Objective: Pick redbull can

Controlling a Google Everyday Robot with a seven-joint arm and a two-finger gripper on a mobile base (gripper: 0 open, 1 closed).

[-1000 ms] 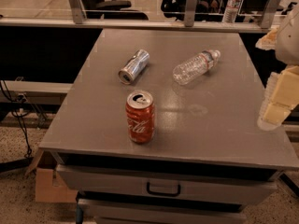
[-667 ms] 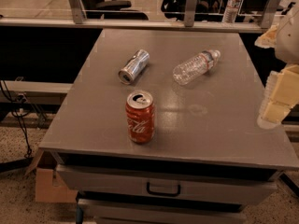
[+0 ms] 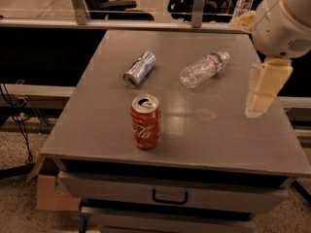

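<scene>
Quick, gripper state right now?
Gripper: at the table's right side, holding nothing; fully open. The redbull can lies on its side, far from it.

My arm has moved. It has slid in from the right side, so more of its big round white part shows now. My gripper came along with it. Before, it hung at the right edge of the table. Now it hangs further left, over the right part of the table top, and a bit higher in the view. It is nearer to the bottle than it was.
</scene>
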